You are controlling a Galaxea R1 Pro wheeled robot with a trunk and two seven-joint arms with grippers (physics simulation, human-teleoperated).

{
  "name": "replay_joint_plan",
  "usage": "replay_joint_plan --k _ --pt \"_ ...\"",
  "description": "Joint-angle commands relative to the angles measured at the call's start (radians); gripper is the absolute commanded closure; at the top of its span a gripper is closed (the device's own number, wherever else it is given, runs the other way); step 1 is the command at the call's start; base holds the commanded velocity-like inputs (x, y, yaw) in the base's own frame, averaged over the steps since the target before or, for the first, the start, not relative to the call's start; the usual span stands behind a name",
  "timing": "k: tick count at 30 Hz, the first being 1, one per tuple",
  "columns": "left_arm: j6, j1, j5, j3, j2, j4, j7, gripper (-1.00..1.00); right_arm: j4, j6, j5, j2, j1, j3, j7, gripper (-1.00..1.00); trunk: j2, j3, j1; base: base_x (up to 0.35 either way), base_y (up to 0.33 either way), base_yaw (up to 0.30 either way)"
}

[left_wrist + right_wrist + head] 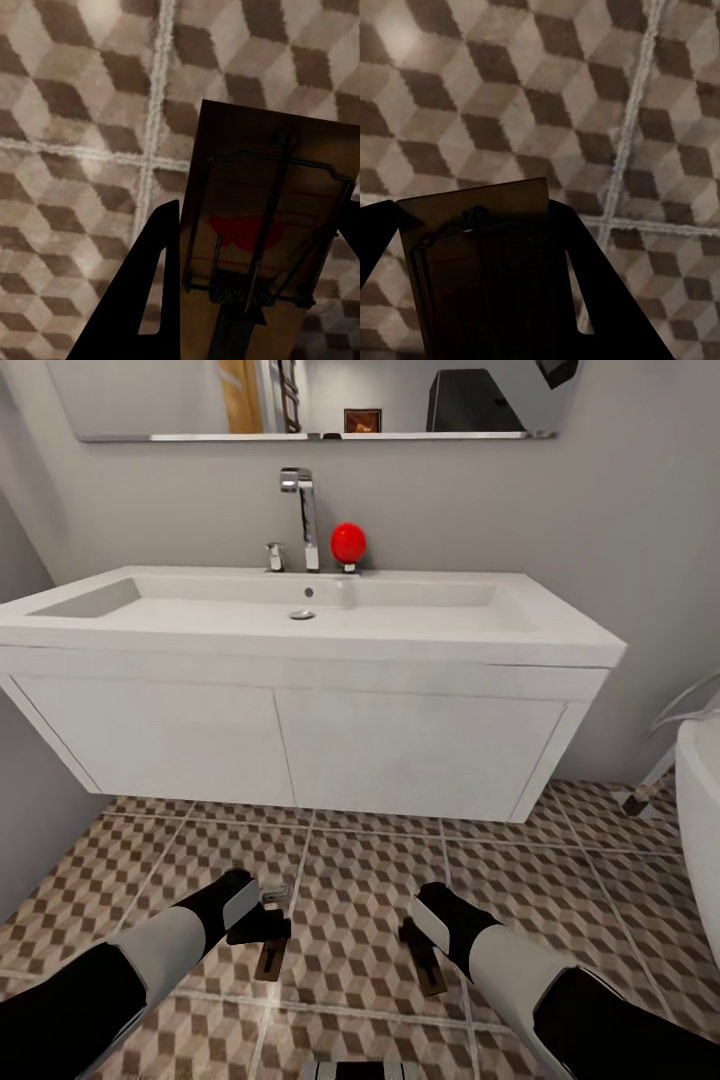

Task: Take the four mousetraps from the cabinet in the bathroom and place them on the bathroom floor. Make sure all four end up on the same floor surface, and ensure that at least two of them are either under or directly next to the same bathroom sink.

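Note:
The white sink (300,622) with its chrome tap (300,515) and red ball knob (348,544) hangs on the wall ahead, above a white two-door vanity. Both arms reach low over the cube-patterned bathroom floor (360,880) in front of it. My left gripper (262,932) is shut on a brown mousetrap (270,958). The left wrist view shows this mousetrap (262,240), with its wire and red patch, held in the gripper (262,217) above the tiles. My right gripper (420,952) is shut on another mousetrap (430,975), which lies dark between the fingers (600,300) in the right wrist view. The cabinet is in view.
A white rounded bathtub (702,800) stands at the right edge, with a chrome leg (640,792) beside it. A grey wall closes the left side. A mirror (310,400) hangs above the sink. Open floor runs under the vanity (290,745).

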Motion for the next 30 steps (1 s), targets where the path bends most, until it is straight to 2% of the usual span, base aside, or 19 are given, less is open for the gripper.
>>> replay_joint_plan --k 1,20,30 --pt "0.004 0.0 0.008 -0.004 0.0 -0.002 0.011 1.0 -0.002 0.002 -0.012 0.0 -0.001 0.007 -0.007 1.0 -0.001 -0.005 0.0 0.0 0.0 0.0" --pt "0.004 0.0 0.008 -0.004 0.001 -0.003 0.011 1.0 -0.008 0.001 -0.011 0.0 -0.001 0.007 -0.006 1.0 -0.005 -0.078 0.009 0.0 0.0 0.0" --pt "-0.002 0.0 0.008 -0.005 0.003 -0.005 0.009 1.0 -0.015 0.0 -0.011 0.0 -0.001 0.006 -0.001 1.0 -0.005 -0.078 0.009 0.0 0.0 0.0"
